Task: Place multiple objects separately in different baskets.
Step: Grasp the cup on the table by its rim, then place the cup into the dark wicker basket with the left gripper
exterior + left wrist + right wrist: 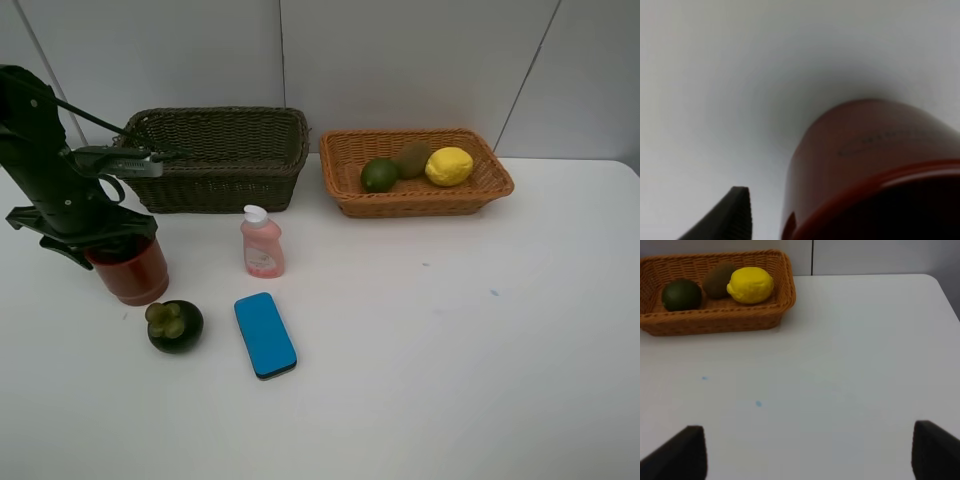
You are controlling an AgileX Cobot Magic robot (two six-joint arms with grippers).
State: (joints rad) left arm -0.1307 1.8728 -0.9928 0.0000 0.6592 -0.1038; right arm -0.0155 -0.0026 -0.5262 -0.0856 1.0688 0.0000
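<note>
The red cup (130, 272) stands upright on the white table, left of the pink bottle (262, 243). My left gripper (118, 243) is down over the cup's rim. In the left wrist view one finger (735, 215) stands a short gap off the cup's wall (875, 165); the other finger is hidden. The dark mangosteen (175, 325) and the blue block (265, 334) lie nearer the front. The orange basket (415, 203) holds the lime (379, 175), kiwi (411, 157) and lemon (449, 166). My right gripper (805, 455) is open over bare table.
The dark basket (225, 185) stands at the back left, right behind the left arm. A grey wall runs behind both baskets. The right wrist view shows the orange basket (715, 322) across a stretch of white tabletop (850, 365).
</note>
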